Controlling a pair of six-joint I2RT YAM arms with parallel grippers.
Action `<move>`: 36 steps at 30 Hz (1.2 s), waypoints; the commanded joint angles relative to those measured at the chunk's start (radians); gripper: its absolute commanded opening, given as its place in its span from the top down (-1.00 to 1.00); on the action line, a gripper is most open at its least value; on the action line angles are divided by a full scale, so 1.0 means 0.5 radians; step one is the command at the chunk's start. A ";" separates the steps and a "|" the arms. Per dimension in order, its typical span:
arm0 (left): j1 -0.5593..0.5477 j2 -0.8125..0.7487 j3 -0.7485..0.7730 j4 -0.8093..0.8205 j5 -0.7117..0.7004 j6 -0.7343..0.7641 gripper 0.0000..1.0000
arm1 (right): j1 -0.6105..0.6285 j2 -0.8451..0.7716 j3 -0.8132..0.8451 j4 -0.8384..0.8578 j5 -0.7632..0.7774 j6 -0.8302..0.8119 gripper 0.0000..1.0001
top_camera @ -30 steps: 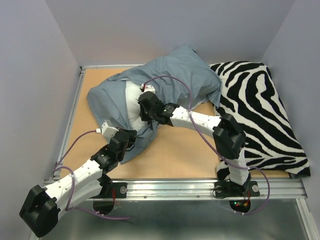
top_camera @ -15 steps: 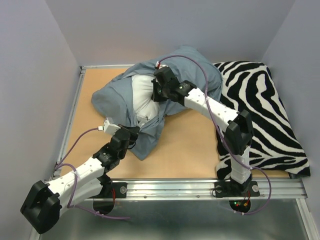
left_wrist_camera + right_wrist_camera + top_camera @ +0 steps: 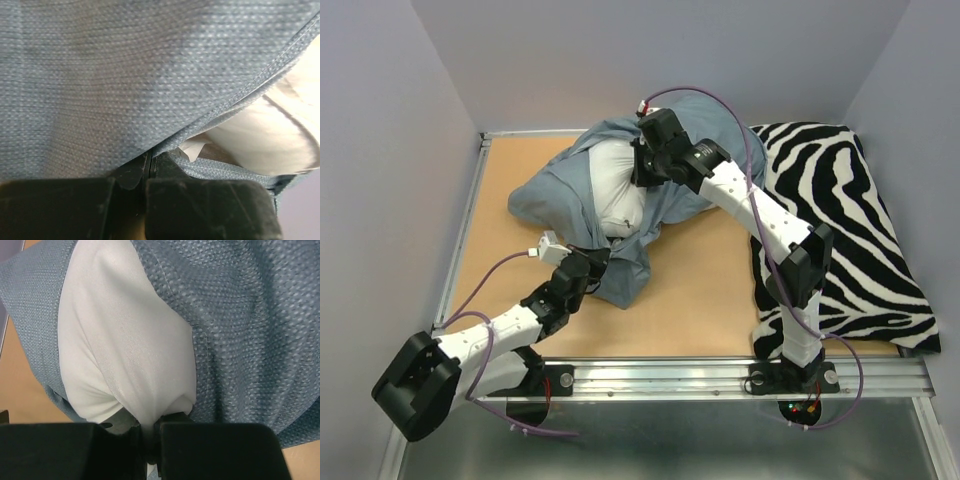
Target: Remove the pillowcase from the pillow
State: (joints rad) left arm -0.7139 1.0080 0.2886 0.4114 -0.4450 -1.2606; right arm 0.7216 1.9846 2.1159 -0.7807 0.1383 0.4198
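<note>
The blue-grey pillowcase [image 3: 555, 195] lies bunched at the back middle of the table, its open mouth facing front. The white pillow [image 3: 615, 190] bulges out of that mouth. My right gripper [image 3: 642, 172] is at the back, shut on a pinch of the white pillow [image 3: 125, 350], with pillowcase cloth [image 3: 250, 340] to its right. My left gripper [image 3: 595, 262] is at the front of the heap, shut on the pillowcase hem [image 3: 100, 90]; a bit of white pillow [image 3: 280, 135] shows at the right of that view.
A black-and-white zebra-print cushion [image 3: 850, 230] fills the right side of the table, close to the right arm. Grey walls enclose the back and sides. A metal rail [image 3: 720, 375] runs along the near edge. Bare wood [image 3: 500, 270] shows at front left.
My right gripper has moved from the table's middle toward the back with the pillow, drawing more white out of the case. My left gripper has moved slightly right, still holding the hem.
</note>
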 commanded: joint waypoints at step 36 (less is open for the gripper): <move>-0.680 0.712 0.506 0.046 -0.070 0.557 0.32 | -0.078 -0.731 -0.488 0.659 0.190 0.065 0.99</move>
State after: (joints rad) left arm -1.0237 1.4361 0.5674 0.4999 -0.5472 -1.0069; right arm 0.6991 1.8675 1.9636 -0.7746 0.1196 0.4244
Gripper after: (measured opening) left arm 0.304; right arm 0.074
